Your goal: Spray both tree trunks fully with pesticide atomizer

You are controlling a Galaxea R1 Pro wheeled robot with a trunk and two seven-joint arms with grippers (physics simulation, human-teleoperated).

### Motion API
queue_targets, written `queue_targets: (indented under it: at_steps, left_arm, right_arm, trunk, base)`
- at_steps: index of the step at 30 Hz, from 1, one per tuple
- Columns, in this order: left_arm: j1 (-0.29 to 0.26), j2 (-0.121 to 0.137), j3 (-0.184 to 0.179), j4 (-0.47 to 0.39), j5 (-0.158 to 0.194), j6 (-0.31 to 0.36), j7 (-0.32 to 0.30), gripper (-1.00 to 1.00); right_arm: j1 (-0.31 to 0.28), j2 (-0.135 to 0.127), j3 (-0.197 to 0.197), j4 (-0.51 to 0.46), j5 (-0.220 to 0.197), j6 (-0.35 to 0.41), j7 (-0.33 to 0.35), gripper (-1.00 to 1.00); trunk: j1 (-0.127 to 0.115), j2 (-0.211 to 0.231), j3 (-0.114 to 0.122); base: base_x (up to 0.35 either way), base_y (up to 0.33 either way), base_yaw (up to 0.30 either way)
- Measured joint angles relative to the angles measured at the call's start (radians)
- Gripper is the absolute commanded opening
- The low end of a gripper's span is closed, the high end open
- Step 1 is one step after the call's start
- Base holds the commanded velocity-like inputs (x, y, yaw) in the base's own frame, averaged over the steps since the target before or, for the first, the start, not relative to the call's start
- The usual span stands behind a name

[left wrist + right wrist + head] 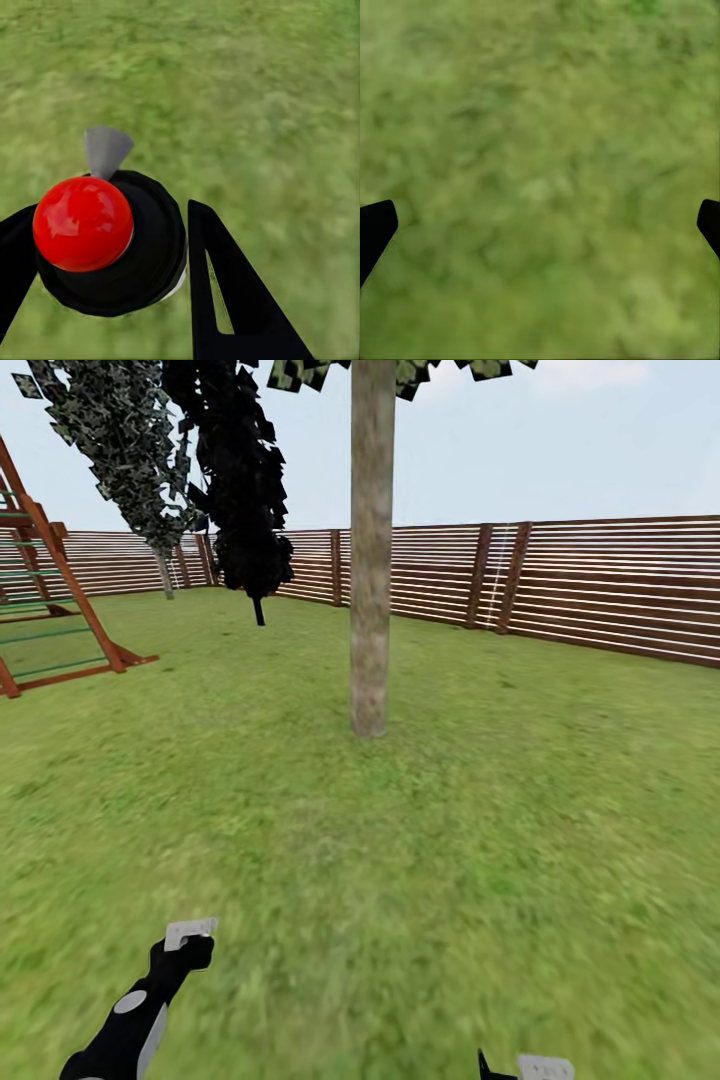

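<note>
- Nearest the lens in the left wrist view: pesticide atomizer [112, 247], a dark round body with a glossy red cap and a grey nozzle, seated between the black fingers [232, 292] of the left gripper [105, 262]; jaws closed around it, bottle held above the grass floor [247, 97].
- Left arm low at head-view left, white bracket at its tip [190, 932]; bottle itself not discernible from there.
- Right gripper [540, 225]: jaws spread wide, two dark tips at the frame edges, nothing between them, grass beneath.
- Tree trunk [371, 550] straight ahead, upright, mottled grey-brown, well apart from both arms; lawn between appears unobstructed.
- Second task tree not identified with certainty.
- Risk, judged: spraying from this range likely falls short of the trunk; closer approach needed.
- Risk, judged: nozzle points toward the grass, so discharge would hit the ground unless the wrist is raised.
- Risk, judged: grip on a rounded body may slip during arm swings.
- Surroundings: black-leaved cone tree [240, 480] and grey-leaved tree [130, 450] further left, wooden play frame [50, 590] at far left, slat fence [600, 585] behind; none on the direct line.
</note>
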Motion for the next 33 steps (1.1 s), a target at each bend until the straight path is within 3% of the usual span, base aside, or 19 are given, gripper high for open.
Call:
queue_targets:
  at_steps: [33]
  left_arm:
    - [0.0, 0.001, 0.0, 0.0, 0.0, 0.0, 0.001, -1.0]
  right_arm:
    - [0.0, 0.0, 0.001, 0.0, 0.002, 0.0, 0.003, 1.0]
  trunk:
    - [0.0, 0.0, 0.0]
  base:
    - [0.338, 0.0, 0.0]
